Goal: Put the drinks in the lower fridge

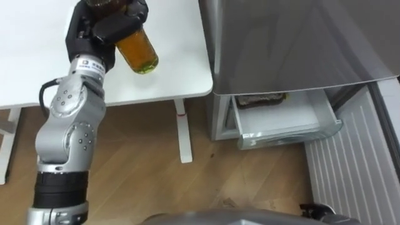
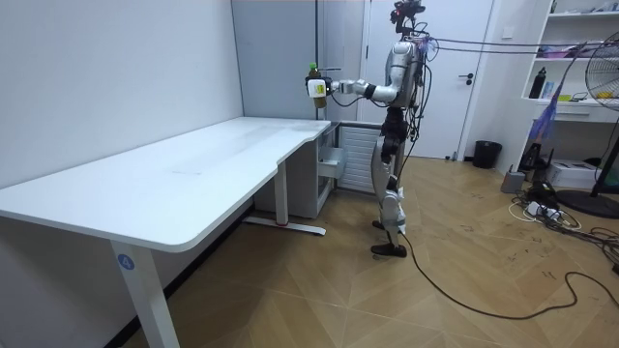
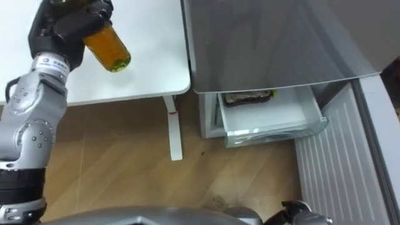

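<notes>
Now gripping the drink bottle (image 1: 139, 51) in the curled left hand (image 1: 100, 31), left of the open fridge drawer (image 1: 289, 132); probably needing a slow swing toward it.

A long white desk (image 2: 193, 174) runs along a plain pale wall (image 2: 116, 68), its top bare and its near corner rounded. It stands on white legs (image 1: 184, 134); one carries a small red mark (image 1: 180, 115), perhaps a sticker, and the nearest leg in the room view bears a round blue one (image 2: 124, 260). The floor (image 1: 156, 181) is light wood boards. At the back of the room is a white door (image 2: 474, 77), and just beside it a black bin (image 2: 486, 154) stands on the floor. On the room view's right, white shelves (image 2: 571, 58) hold a dark bottle (image 2: 538, 82), a standing fan (image 2: 604, 58) rises in front of them, and loose cables (image 2: 542, 208) lie tangled on the boards near its base.
</notes>
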